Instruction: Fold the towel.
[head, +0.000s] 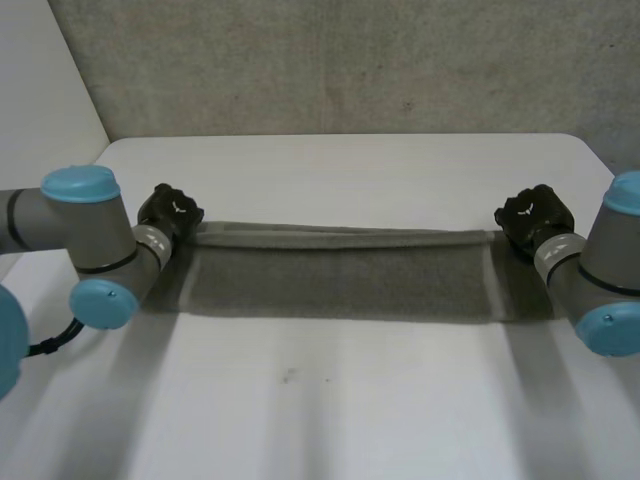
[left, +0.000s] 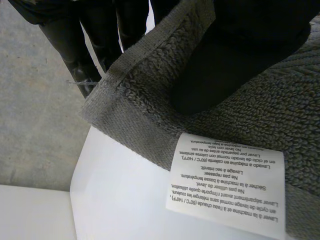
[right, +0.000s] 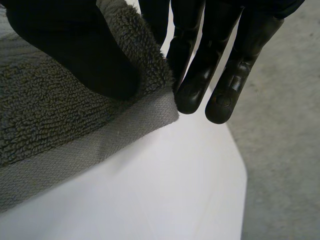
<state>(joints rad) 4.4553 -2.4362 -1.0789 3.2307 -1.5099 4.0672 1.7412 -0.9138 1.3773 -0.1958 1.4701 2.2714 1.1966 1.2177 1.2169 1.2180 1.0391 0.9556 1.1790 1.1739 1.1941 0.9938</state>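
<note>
Pinching far corners of the towel (head: 340, 278) between thumb and fingers (right: 192, 90), our left hand (head: 170, 212) and right hand (head: 533, 217) hold its long axis crosswise.

I see a rough, looped terry-cloth towel (left: 150, 100), its smooth printed label (left: 227, 187), and a matt, smooth table (left: 115, 200).

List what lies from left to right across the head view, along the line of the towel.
left arm → left hand, pinching one end of the towel → towel, stretched across the table → right hand, pinching the other end → right arm
</note>
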